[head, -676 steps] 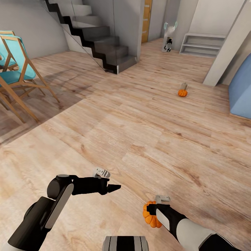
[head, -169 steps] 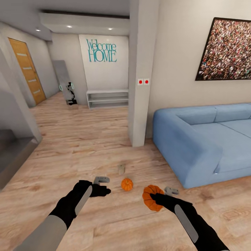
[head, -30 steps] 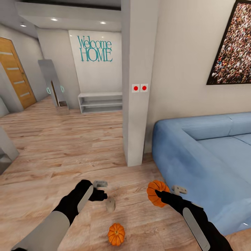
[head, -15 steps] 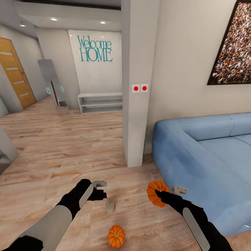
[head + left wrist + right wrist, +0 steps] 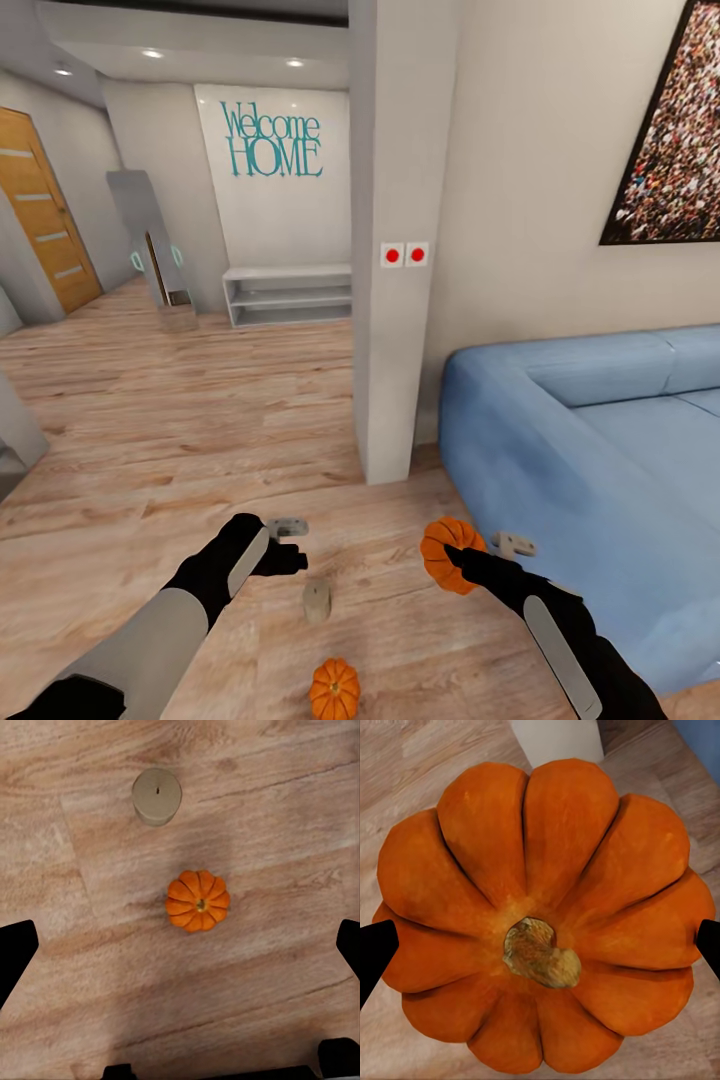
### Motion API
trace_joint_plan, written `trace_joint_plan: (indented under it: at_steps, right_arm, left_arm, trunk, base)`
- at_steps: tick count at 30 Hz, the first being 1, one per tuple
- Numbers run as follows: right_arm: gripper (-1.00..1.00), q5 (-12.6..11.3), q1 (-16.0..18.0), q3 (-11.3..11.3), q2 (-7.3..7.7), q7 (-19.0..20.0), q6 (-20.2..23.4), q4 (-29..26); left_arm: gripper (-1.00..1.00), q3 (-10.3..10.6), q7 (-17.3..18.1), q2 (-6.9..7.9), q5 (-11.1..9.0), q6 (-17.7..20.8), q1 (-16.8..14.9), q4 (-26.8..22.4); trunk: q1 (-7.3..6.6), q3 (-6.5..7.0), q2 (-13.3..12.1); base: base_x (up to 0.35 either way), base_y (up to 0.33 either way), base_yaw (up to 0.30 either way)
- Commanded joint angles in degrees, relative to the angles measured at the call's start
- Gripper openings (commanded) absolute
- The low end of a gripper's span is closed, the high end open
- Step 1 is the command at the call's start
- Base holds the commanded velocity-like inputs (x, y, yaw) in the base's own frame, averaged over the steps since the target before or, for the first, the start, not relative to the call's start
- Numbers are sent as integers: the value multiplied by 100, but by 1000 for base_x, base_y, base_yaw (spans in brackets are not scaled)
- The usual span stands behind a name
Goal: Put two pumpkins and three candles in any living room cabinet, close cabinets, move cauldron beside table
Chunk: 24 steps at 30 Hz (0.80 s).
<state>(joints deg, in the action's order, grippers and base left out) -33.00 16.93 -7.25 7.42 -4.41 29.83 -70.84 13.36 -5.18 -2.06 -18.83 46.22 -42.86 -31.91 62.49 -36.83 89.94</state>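
Observation:
My right gripper (image 5: pixel 452 556) is shut on a ribbed orange pumpkin (image 5: pixel 444 552) and holds it above the floor beside the sofa. In the right wrist view that pumpkin (image 5: pixel 544 922) sits stem-up between the fingertips. A second pumpkin (image 5: pixel 335 690) stands on the wood floor near the bottom edge of the head view. A stubby grey-beige candle (image 5: pixel 316 600) stands just beyond it. My left gripper (image 5: pixel 293 557) hovers open above the floor near the candle. Its wrist view looks straight down on the floor pumpkin (image 5: pixel 198 901) and the candle (image 5: pixel 157 795), with the fingers (image 5: pixel 16 949) spread wide.
A blue sofa (image 5: pixel 590 440) fills the right side, close to my right arm. A white pillar (image 5: pixel 392 300) rises straight ahead. Further back stand a white open shelf bench (image 5: pixel 288 294), a leaning mirror (image 5: pixel 150 250) and a wooden door (image 5: pixel 45 220). Open floor lies to the left.
The whole picture has shifted a little, so the camera moved: the floor pumpkin and candle sit lower in view. The right gripper still holds its pumpkin and the left stays open.

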Motion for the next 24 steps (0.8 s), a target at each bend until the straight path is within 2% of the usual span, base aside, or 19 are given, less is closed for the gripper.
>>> trace_joint_plan:
  at_steps: [1,12,24]
  right_arm:
    - [-100,-60,4,-13,5,-42,14,-9]
    - [-100,-66,4,-16,7,-42,18,-9]
    - [-100,-81,4,-13,8,-39,9,-8]
  left_arm:
    - [100,25,-51,3,-60,21,-3,-10]
    - [100,62,89,4,-60,28,-3,-56]
    - [100,73,114,4,-60,-9,-3,-54]
  trunk:
    - [1,-6,3]
    - [1,-6,3]
    - [265,-221,484]
  base:
    - [106,62,0]
    - [19,11,0]
    - [0,0,0]
